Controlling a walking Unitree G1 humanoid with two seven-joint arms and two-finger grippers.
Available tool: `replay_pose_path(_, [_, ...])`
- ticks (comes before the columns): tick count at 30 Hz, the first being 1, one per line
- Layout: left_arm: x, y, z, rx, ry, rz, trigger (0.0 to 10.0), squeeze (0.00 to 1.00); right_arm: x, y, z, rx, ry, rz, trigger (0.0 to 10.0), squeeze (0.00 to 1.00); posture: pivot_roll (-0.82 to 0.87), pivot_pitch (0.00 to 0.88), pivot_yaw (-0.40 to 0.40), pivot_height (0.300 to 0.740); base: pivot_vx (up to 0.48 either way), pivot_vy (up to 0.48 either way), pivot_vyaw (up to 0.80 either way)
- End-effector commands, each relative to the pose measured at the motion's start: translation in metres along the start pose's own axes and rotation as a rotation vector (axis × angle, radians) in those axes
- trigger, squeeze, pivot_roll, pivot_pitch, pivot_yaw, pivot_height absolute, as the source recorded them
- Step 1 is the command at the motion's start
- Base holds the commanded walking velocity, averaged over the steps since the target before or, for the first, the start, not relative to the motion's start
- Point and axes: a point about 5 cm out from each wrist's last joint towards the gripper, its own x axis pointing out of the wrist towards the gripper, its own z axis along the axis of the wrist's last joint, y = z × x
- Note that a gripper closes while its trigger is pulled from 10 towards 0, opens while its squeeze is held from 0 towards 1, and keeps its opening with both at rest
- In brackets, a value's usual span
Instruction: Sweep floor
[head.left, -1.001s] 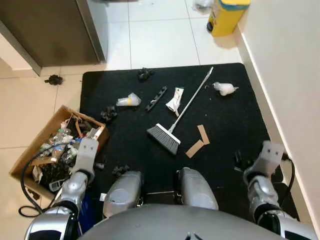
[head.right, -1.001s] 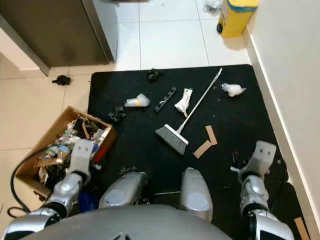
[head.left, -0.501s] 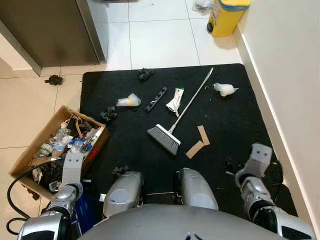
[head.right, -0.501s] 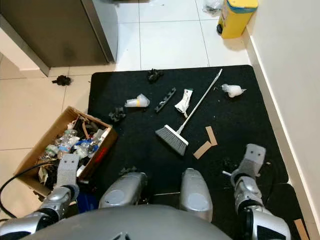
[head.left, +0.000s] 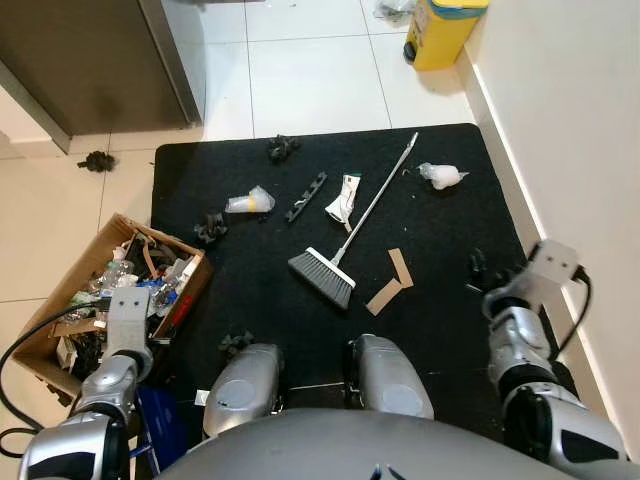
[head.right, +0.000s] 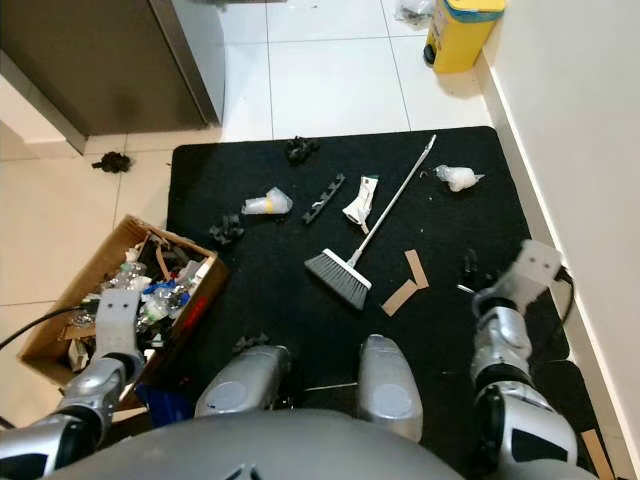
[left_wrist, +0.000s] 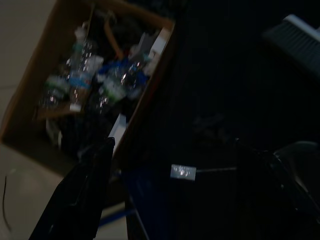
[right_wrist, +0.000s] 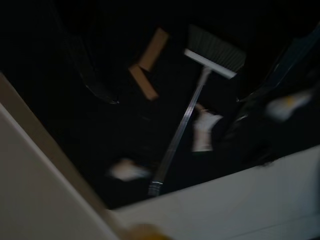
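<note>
The left gripper (left_wrist: 165, 195) hangs low at the robot's left side. Its fingers (left_wrist: 80, 195) stand apart with nothing between them, above the near edge of the cardboard box (head.left: 60, 300). The box sits on the tiled floor (head.left: 300, 80) just ahead of these fingers and holds plastic bottles (left_wrist: 80, 80) and mixed scrap.

The right gripper (head.left: 480, 272) is raised at the robot's right side, over the right part of the black mat (head.left: 440, 230) and near the wall (head.left: 570, 120). Whether its fingers are apart or together cannot be told; the right wrist view is dark and blurred.

The broom (head.left: 345, 235) lies flat on the mat, well apart from both grippers, ahead and to the inside of the right fingers. Its grey bristle head (head.left: 322, 277) points toward the robot; its pale handle (head.left: 385, 180) runs away and rightward.

Two cardboard strips (head.left: 388, 282) lie just beside the bristle head, between it and the right fingers. Beyond the head lie a white tube (head.left: 342, 198), a black strip (head.left: 305, 197), a clear cup (head.left: 248, 202) and a crumpled white wad (head.left: 440, 175). Farthest out, a yellow bin (head.left: 440, 30) stands on the tiles by the wall.
</note>
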Motion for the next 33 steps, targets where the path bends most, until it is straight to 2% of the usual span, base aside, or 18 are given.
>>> replay_pose_path(1, [0.003,0.007,0.017,0.027,-0.064,-0.014,10.0,0.0,0.009,0.018,0.015,-0.094,-0.06,0.1,10.0,0.0,0.08,0.0,-0.048,0.74,0.0,0.0,0.0])
replay_pose_path(5, [0.006,0.003,0.024,0.054,-0.086,-0.039,10.0,0.0,0.012,0.022,0.021,-0.101,-0.087,0.12,10.0,0.0,0.07,0.0,-0.046,0.74,0.0,0.0,0.0])
replay_pose_path(6, [0.018,-0.036,0.053,0.119,-0.218,-0.112,10.0,0.0,0.014,0.023,0.027,-0.065,-0.116,0.111,10.0,0.0,0.06,0.0,-0.045,0.74,0.0,0.0,0.0])
replay_pose_path(7, [0.023,-0.068,0.087,0.146,-0.367,-0.172,10.0,0.0,0.016,0.024,0.033,-0.031,-0.145,0.106,10.0,0.0,0.06,0.0,-0.045,0.74,0.0,0.0,0.0])
replay_pose_path(8, [0.023,-0.068,0.087,0.146,-0.367,-0.172,10.0,0.0,0.016,0.024,0.033,-0.031,-0.145,0.106,10.0,0.0,0.06,0.0,-0.045,0.74,0.0,0.0,0.0])
replay_pose_path(9, [0.023,-0.091,0.112,0.159,-0.482,-0.215,10.0,0.0,0.017,0.026,0.037,-0.008,-0.167,0.105,10.0,0.0,0.06,0.0,-0.041,0.74,0.0,0.0,0.0])
replay_pose_path(10, [0.02,-0.105,0.132,0.16,-0.569,-0.252,10.0,0.0,0.018,0.029,0.042,0.005,-0.191,0.114,10.0,0.0,0.06,0.0,-0.04,0.74,0.0,0.0,0.0])
replay_pose_path(11, [0.02,-0.105,0.132,0.16,-0.569,-0.252,10.0,0.0,0.018,0.029,0.042,0.005,-0.191,0.114,10.0,0.0,0.06,0.0,-0.04,0.74,0.0,0.0,0.0])
replay_pose_path(12, [0.016,-0.113,0.149,0.181,-0.641,-0.29,10.0,0.0,0.019,0.036,0.048,0.014,-0.229,0.132,10.0,0.0,0.06,0.0,-0.036,0.74,0.0,0.0,0.0])
replay_pose_path(15, [0.014,-0.117,0.154,0.198,-0.666,-0.306,10.0,0.0,0.02,0.039,0.052,0.018,-0.244,0.138,10.0,0.0,0.06,0.0,-0.036,0.74,0.0,0.0,0.0])
replay_pose_path(17, [0.009,-0.124,0.168,0.239,-0.724,-0.336,10.0,0.0,0.022,0.048,0.063,0.023,-0.296,0.156,10.0,0.0,0.05,0.0,-0.03,0.74,0.0,0.0,0.0])
replay_pose_path(24, [0.005,-0.127,0.181,0.24,-0.779,-0.352,10.0,0.0,0.023,0.054,0.077,0.031,-0.36,0.165,10.0,0.0,0.05,0.0,-0.018,0.74,0.0,0.0,0.0])
replay_pose_path(29, [0.001,-0.125,0.181,0.232,-0.786,-0.336,10.0,0.0,0.019,0.055,0.079,0.029,-0.373,0.177,10.0,0.0,0.05,0.0,-0.019,0.74,0.0,0.0,0.0])
replay_pose_path(33, [0.003,-0.113,0.161,0.237,-0.724,-0.289,10.0,0.0,0.011,0.048,0.063,0.031,-0.329,0.16,10.0,0.0,0.05,0.0,-0.023,0.74,0.0,0.0,0.0])
